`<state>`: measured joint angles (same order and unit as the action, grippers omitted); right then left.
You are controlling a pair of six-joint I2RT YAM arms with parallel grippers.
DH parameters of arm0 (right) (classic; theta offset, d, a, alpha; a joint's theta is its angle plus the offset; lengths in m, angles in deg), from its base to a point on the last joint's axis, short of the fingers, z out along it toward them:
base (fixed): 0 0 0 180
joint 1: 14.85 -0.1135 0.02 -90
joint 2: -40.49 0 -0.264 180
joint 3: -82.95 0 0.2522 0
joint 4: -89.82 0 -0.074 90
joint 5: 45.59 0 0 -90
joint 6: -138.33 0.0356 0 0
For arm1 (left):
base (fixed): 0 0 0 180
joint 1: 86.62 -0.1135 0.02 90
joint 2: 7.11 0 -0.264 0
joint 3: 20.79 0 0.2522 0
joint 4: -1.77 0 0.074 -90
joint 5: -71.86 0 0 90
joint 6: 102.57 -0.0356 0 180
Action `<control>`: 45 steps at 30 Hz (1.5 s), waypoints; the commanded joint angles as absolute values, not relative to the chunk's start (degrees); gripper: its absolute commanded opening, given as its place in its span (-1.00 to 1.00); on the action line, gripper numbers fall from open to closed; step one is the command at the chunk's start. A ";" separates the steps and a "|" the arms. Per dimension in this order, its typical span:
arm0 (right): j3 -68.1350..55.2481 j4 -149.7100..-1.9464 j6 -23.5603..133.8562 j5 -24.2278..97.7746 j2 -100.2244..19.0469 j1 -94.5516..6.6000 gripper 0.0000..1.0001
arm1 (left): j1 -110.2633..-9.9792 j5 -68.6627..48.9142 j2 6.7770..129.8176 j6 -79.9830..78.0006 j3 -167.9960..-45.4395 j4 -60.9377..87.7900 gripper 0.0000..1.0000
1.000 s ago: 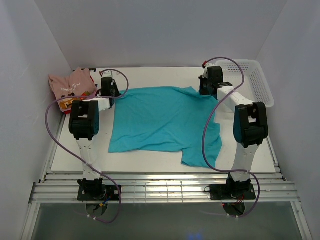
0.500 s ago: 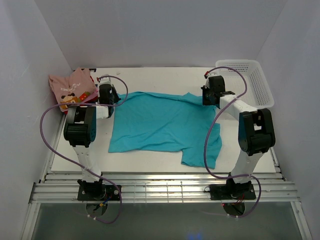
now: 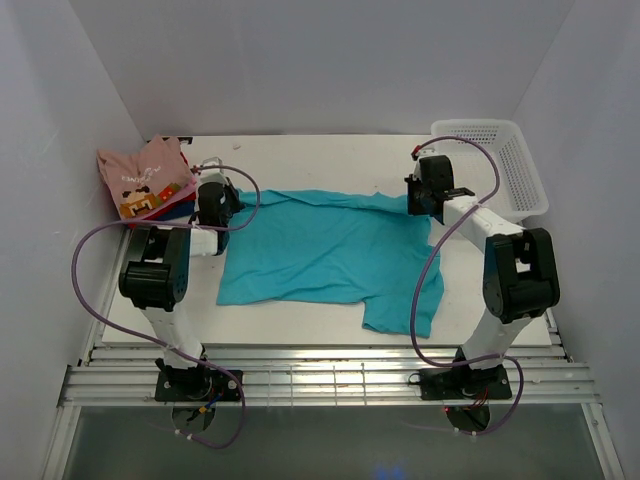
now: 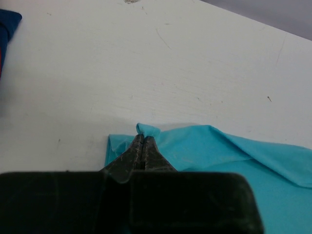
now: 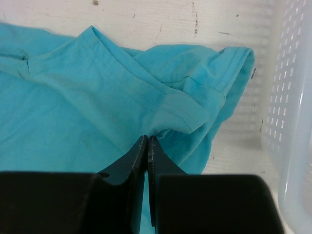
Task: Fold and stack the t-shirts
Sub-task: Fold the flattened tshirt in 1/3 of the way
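Observation:
The teal t-shirt (image 3: pixel 325 250) lies spread on the white table, its far edge lifted and folded toward the front. My left gripper (image 3: pixel 222 203) is shut on the shirt's far left corner, which shows as a pinched tip in the left wrist view (image 4: pixel 146 130). My right gripper (image 3: pixel 424 198) is shut on the shirt's far right part by the sleeve (image 5: pixel 195 105). A folded pink shirt with a pixel-block graphic (image 3: pixel 143 175) lies on red and dark blue cloth at the far left; a dark blue edge (image 4: pixel 7 24) shows in the left wrist view.
A white plastic mesh basket (image 3: pixel 515 170) stands at the far right, close to my right gripper, and its wall fills the right side of the right wrist view (image 5: pixel 292 112). White walls enclose the table on three sides.
Both grippers have moved toward the front with the shirt's far edge, which now lies farther from the back wall and folds over the shirt.

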<state>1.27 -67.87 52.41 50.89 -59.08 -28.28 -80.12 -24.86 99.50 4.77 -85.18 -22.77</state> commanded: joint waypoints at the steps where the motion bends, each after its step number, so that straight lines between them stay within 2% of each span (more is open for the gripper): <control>1: 2.39 -68.16 52.81 52.50 -55.58 -28.65 -0.85 | -80.12 -24.37 95.81 5.97 -82.10 -25.34 -1.00; 14: 5.73 -65.18 53.08 54.70 -51.18 -28.74 -0.84 | -80.12 -25.43 93.18 6.41 -76.74 -26.13 -1.00; 45: 10.39 -59.28 53.96 59.00 -47.31 -28.74 -0.85 | -80.12 -31.58 93.79 4.83 -82.80 -13.04 -1.00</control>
<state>10.10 -59.78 53.92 56.97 -48.96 -28.50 -80.12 -29.97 95.96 5.52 -81.07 -14.29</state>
